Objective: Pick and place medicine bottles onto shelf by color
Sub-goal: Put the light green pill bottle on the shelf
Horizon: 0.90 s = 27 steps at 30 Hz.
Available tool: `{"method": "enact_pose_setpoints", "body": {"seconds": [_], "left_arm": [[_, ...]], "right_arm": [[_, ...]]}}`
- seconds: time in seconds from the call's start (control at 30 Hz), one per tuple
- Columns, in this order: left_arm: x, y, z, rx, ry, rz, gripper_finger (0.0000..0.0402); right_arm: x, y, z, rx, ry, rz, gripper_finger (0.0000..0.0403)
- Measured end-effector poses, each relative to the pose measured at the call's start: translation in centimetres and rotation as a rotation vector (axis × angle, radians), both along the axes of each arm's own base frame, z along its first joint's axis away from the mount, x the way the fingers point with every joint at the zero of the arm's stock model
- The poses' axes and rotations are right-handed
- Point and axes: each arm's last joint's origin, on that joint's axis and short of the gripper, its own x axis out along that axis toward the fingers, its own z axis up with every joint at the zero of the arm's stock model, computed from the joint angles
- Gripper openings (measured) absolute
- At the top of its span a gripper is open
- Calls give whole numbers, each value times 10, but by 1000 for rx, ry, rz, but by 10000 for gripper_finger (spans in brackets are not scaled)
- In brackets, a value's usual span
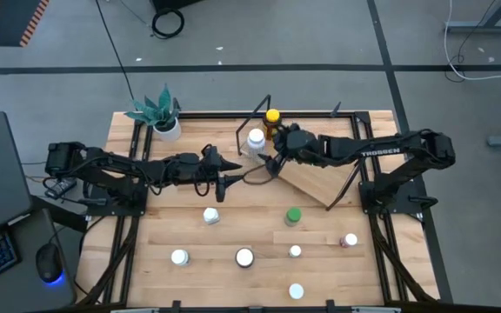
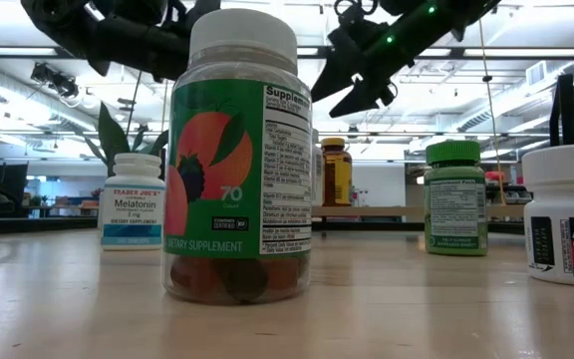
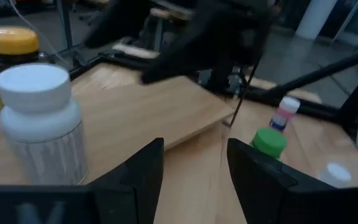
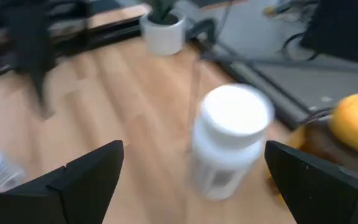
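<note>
Right gripper (image 4: 194, 180): fingers apart, facing blurred white bottle (image 4: 229, 140)
Left gripper (image 3: 194, 171): fingers apart, over table
Shelf (image 1: 316, 178): partly hidden by right arm

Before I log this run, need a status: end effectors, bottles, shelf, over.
Right end effector open over the shelf, facing white-capped bottle; amber bottle beside it. Left end effector open, empty. Nothing blocking.

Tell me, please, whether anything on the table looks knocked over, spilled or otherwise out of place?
Nothing stands out. The bottles, including the green-capped bottle, stand upright on the table, nothing is spilled, and the white-capped bottle and amber bottle sit upright at the shelf.
</note>
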Motion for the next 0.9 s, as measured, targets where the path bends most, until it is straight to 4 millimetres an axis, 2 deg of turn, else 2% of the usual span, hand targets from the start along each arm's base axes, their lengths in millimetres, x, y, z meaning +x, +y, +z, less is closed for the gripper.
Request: {"method": "enact_pose_setpoints", "body": {"seconds": [0.33, 0.63, 0.9], "left_arm": [[-29, -9, 22, -10, 56, -29, 174], [-27, -21, 34, 32, -62, -78, 174], [-28, -41, 35, 50, -72, -113, 172]], "right_arm": [[-1, 35, -9, 139, 73, 155, 389], [1, 53, 2, 145, 64, 194, 375], [5, 61, 15, 159, 40, 240, 368]]}}
